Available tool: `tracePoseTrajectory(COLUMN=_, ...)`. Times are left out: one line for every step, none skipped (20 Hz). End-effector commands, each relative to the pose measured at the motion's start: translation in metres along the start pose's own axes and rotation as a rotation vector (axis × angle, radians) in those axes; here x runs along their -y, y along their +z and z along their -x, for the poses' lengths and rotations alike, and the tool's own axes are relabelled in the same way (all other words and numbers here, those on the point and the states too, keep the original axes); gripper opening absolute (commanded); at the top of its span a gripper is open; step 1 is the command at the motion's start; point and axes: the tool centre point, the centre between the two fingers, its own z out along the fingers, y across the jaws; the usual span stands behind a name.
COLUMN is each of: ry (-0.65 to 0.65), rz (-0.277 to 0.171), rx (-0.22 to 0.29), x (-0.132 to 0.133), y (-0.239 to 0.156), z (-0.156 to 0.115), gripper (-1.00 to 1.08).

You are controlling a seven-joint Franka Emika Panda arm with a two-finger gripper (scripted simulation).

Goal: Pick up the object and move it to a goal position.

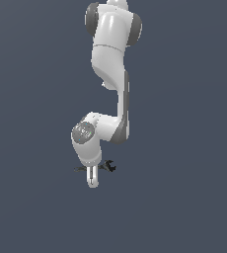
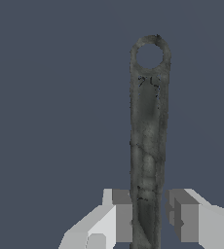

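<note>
The object point(image 2: 148, 121) is a thin dark grey wrench-like tool. In the wrist view its handle runs between my fingers, with a ring end far from them. My gripper point(image 2: 150, 218) straddles the handle: one pad point(image 2: 124, 216) looks to be against it, while the other pad point(image 2: 178, 216) stands a small gap away. In the exterior view the object point(image 1: 109, 167) lies crosswise behind my gripper point(image 1: 92, 179), with its forked end sticking out toward that view's right. The part of the handle behind the fingers is hidden.
A plain dark blue-grey surface point(image 1: 184, 197) fills both views. The white arm point(image 1: 110, 44) comes down from the top of the exterior view. No other objects show.
</note>
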Motion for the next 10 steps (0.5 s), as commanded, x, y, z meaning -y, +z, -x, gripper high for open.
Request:
tracePoseTrajectory(ry=0.0, rz=-0.001, rx=0.0, x=-0.001, y=-0.003, z=0.0, gripper=-1.0)
tracePoseTrajectory(ry=0.0, rz=-0.001, rx=0.0, x=-0.002, y=-0.004, z=0.0, gripper=-1.0)
tracePoseTrajectory(ry=0.0, rz=-0.001, rx=0.0, x=-0.003, y=-0.006, z=-0.001, gripper=-1.0)
tracePoseTrajectory(ry=0.0, rz=-0.001, rx=0.0, x=-0.004, y=-0.009, z=-0.001, gripper=-1.0)
tracePoseTrajectory(ry=0.0, rz=-0.001, rx=0.0, x=-0.006, y=-0.012, z=-0.001, gripper=-1.0)
tracePoseTrajectory(ry=0.0, rz=-0.001, rx=0.0, x=-0.007, y=-0.015, z=-0.001, gripper=-1.0)
tracePoseTrajectory(ry=0.0, rz=-0.001, rx=0.001, x=-0.009, y=-0.019, z=-0.002, gripper=-1.0)
tracePoseTrajectory(ry=0.0, rz=-0.001, rx=0.001, x=-0.011, y=-0.023, z=-0.002, gripper=-1.0)
tracePoseTrajectory(ry=0.0, rz=-0.001, rx=0.001, x=-0.014, y=-0.028, z=-0.003, gripper=-1.0)
tracePoseTrajectory(ry=0.0, rz=-0.001, rx=0.001, x=-0.016, y=-0.033, z=-0.003, gripper=-1.0)
